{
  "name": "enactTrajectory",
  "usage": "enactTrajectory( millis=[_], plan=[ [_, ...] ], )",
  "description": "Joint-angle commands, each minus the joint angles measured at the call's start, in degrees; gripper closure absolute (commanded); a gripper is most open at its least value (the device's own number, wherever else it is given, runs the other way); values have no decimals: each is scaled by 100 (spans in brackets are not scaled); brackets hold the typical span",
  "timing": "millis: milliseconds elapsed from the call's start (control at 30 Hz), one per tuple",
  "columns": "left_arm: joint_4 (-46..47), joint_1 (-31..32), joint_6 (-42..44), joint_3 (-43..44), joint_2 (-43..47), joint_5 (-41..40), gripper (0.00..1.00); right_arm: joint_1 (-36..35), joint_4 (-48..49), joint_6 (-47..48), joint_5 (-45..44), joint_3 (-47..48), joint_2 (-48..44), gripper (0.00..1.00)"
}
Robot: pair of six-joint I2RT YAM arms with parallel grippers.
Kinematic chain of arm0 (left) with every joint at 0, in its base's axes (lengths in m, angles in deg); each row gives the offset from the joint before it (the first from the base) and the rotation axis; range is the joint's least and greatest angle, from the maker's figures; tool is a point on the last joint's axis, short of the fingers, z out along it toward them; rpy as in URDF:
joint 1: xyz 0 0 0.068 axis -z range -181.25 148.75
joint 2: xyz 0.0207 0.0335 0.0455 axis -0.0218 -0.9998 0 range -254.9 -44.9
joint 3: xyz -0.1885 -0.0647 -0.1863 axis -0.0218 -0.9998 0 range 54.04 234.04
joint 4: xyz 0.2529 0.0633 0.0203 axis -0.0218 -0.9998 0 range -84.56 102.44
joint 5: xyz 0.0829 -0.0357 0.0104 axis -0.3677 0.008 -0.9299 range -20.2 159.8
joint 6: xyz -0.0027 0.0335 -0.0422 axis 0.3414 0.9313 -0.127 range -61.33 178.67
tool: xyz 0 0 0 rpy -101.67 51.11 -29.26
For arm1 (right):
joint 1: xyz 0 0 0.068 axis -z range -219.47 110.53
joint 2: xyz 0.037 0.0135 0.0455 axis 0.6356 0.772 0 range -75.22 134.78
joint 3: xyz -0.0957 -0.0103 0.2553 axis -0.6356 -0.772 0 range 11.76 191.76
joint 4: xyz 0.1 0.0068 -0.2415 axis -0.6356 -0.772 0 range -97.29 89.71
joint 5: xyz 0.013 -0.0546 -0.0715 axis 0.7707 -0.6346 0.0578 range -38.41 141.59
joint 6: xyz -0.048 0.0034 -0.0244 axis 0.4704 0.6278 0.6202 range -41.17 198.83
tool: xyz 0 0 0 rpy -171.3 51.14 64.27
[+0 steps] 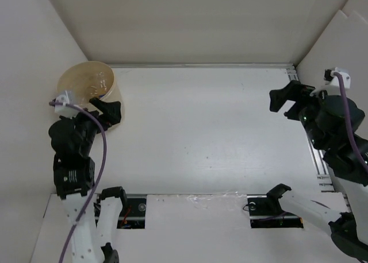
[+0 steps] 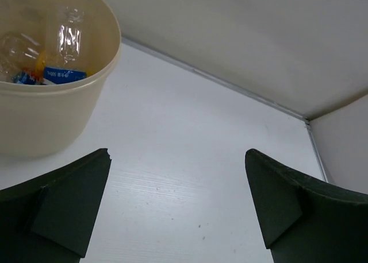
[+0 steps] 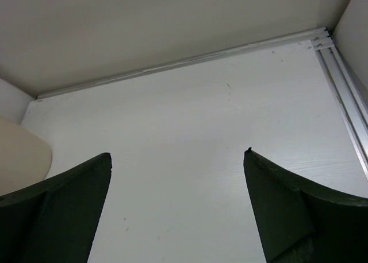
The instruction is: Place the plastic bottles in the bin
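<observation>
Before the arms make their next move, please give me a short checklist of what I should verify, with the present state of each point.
1. Left gripper open and holding nothing: ok.
2. Right gripper open and holding nothing: ok.
3. Round tan plastic bin standing upright on the white table: ok.
4. Clear plastic bottles lying inside the bin: ok.
5. No bottle outside the bin on the table: ok in the visible parts.
6. Number of bottles in the bin: cannot tell.

Wall of round tan plastic bin [image 2: 49,122] smooth, semi-translucent; clear plastic bottles [image 2: 68,36] glossy; white table [image 2: 190,151] matt, faintly grained.
</observation>
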Motion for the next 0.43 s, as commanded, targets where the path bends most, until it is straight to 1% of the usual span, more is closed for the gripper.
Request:
enactTrajectory(
  millis=[0, 100, 267, 400],
  plan=[
    [-286, 27, 141, -89, 658, 270, 0, -99, -398, 78, -53, -164, -478, 0],
    [-543, 27, 212, -160, 817, 112, 0, -99, -547, 78, 132, -295, -690, 0],
    [-535, 27, 151, -212, 976, 498, 0, -99, -671, 78, 132, -349, -928, 0],
    [-535, 27, 151, -151, 871, 499, 0, -47, -723, 78, 45, -428, -981, 0]
  ],
)
